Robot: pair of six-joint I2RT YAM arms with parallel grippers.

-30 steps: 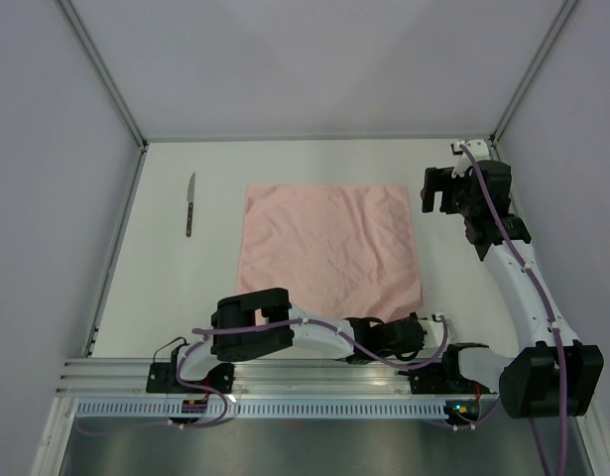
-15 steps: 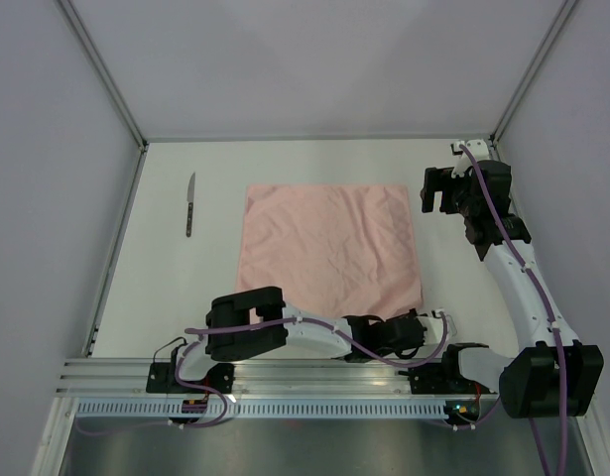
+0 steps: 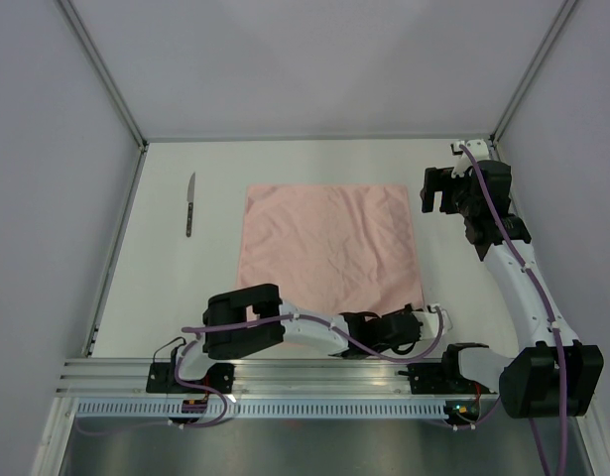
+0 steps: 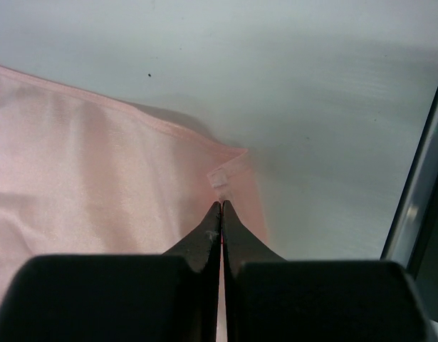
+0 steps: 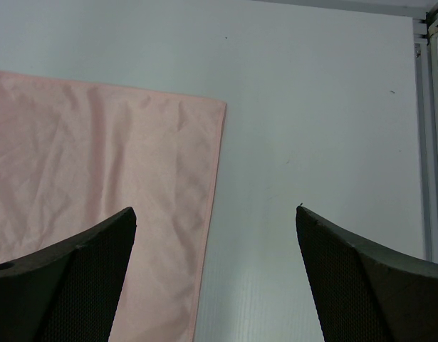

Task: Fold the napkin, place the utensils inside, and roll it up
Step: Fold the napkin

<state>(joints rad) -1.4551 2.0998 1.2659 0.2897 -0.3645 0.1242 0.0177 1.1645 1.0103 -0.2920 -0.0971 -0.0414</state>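
Observation:
The salmon-pink napkin (image 3: 329,248) lies spread flat as a square in the middle of the white table. My left gripper (image 3: 416,315) is low at its near right corner. In the left wrist view the fingers (image 4: 221,203) are shut on that corner, with a pink sliver of napkin (image 4: 97,164) between them. My right gripper (image 3: 435,190) hovers open beside the napkin's far right corner. The right wrist view shows its gap (image 5: 215,208) over the napkin's (image 5: 97,157) right edge and bare table. One utensil, a dark-handled knife (image 3: 190,203), lies left of the napkin.
Grey walls enclose the table on three sides, with metal frame posts (image 3: 101,74) at the back corners. A rail (image 3: 285,382) carrying the arm bases runs along the near edge. The table's near frame (image 4: 418,192) shows close to the left gripper.
The left arm has shifted slightly, its gripper edging up and left at the napkin's near right corner. The right arm, napkin and knife look unmoved.

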